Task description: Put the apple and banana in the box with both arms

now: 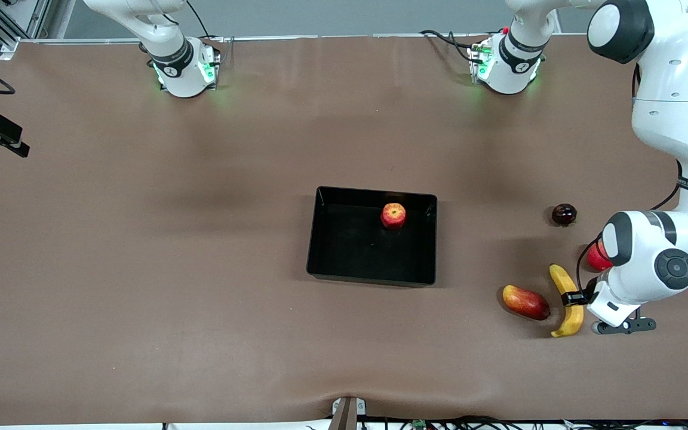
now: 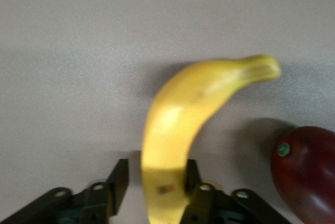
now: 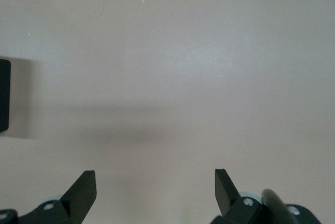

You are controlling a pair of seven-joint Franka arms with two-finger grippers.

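Note:
The apple [image 1: 393, 215] lies in the black box [image 1: 344, 263], near the wall on the robots' side. The banana [image 1: 566, 292] lies on the table toward the left arm's end, nearer the front camera than the box. My left gripper [image 1: 572, 297] is low over the banana's middle, its jaws open around it. In the left wrist view the banana [image 2: 183, 114] runs between the fingers of my left gripper [image 2: 155, 169]; one finger touches it and the other stands a little apart. My right gripper [image 3: 155, 179] is open and empty over bare table. It is at the left edge of the front view.
A red-yellow mango [image 1: 525, 302] lies right beside the banana and also shows in the left wrist view [image 2: 309, 171]. A red round fruit [image 1: 596, 257] is partly hidden by the left arm. A dark round fruit [image 1: 564, 214] lies farther from the front camera.

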